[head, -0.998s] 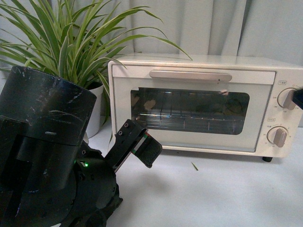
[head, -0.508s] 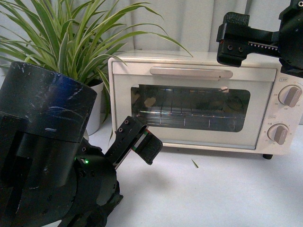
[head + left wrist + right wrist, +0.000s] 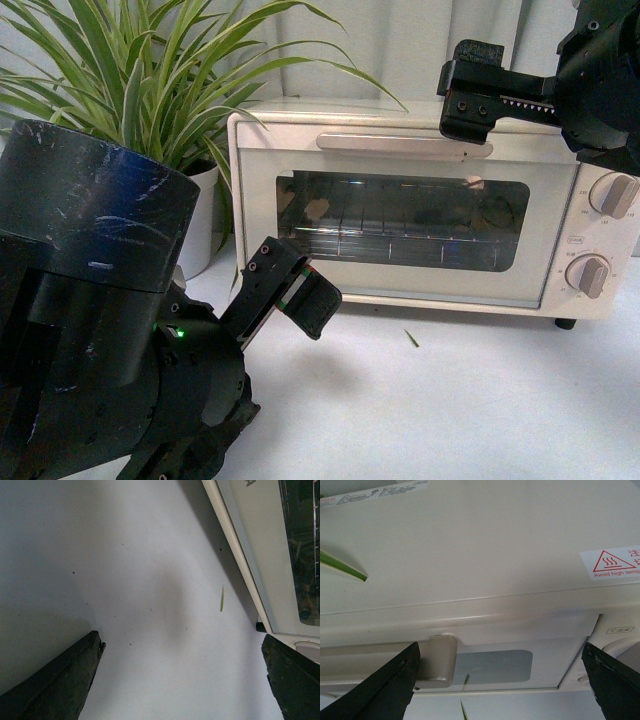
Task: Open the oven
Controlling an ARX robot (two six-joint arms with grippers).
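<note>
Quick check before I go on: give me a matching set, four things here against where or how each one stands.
1. oven door
2. right gripper
3. left gripper
4. plant

A. open, low over the table
B. shut
C. left of the oven in the front view
D. open, up at the right end of the handle

Pairs: 1-B, 2-D, 3-A, 4-C

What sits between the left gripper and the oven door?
Only bare white table, with one thin green sliver lying close to the oven. The left wrist view shows it clearly.
</note>
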